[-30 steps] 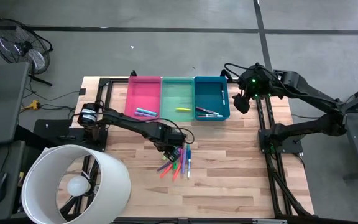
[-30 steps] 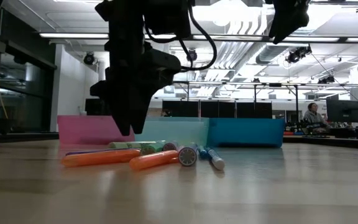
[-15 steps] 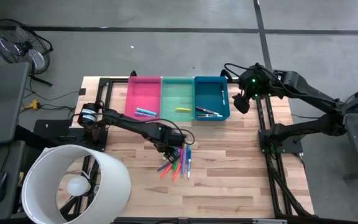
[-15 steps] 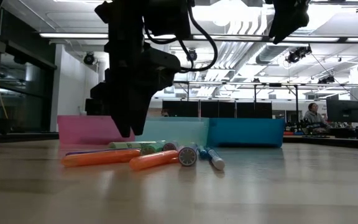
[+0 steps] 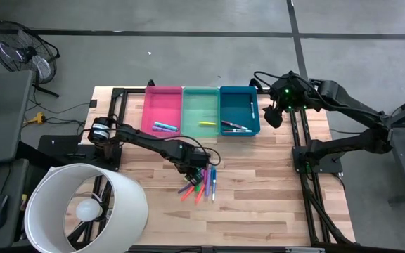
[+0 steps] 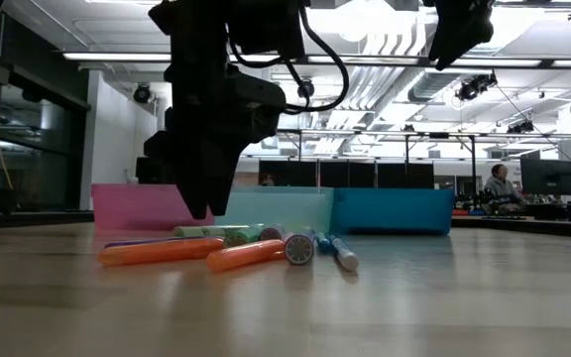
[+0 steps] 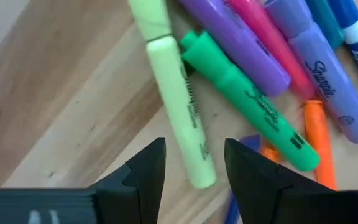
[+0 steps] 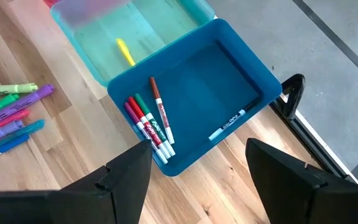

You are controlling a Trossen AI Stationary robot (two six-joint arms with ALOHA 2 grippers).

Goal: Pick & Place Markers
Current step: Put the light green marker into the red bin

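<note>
left end effector [image 7: 191, 163] — open | over pale-green marker [image 7: 176, 106] — table [image 7: 55, 106]

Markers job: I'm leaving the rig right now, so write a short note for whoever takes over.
Left gripper: open, low over the loose markers, fingers straddling the pale yellow-green highlighter, nothing held.
Right gripper: open, empty, waiting above the blue bin.
Done: a few markers lie in the pink bin, green bin and blue bin.
Left: the pile on the table.
</note>
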